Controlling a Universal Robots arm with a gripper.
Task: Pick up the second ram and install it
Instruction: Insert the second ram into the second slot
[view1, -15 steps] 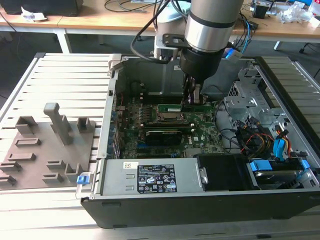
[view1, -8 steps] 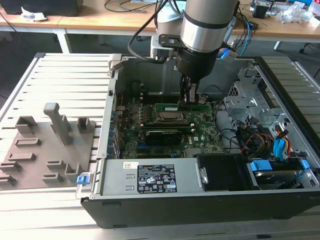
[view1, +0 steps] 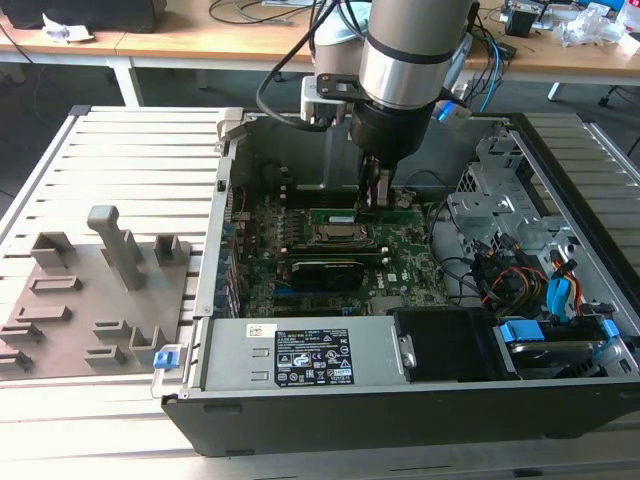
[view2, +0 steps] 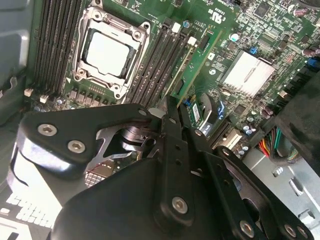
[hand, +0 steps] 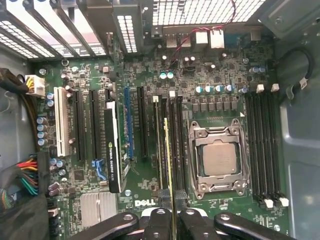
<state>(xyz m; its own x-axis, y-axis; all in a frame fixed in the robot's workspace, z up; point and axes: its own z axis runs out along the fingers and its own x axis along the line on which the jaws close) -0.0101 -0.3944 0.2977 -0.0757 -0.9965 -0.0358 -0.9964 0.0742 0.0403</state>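
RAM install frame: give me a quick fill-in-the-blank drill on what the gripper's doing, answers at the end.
1. The gripper is shut on the edge of a thin ____ RAM stick.
2. The stick stands over the memory slots beside the ____ socket.
3. The wider black card sits upright in an expansion ____ on the motherboard.
4. In the exterior view, the arm reaches down into the open computer ____.

Answers: green; CPU; slot; case

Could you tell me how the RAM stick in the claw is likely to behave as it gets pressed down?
The RAM stick looks thin and flat, so probably stiff lengthwise but apt to flex or tilt sideways. Held on edge by the claw beside the CPU socket, it likely weighs little. Its bare board seems fragile under uneven force.
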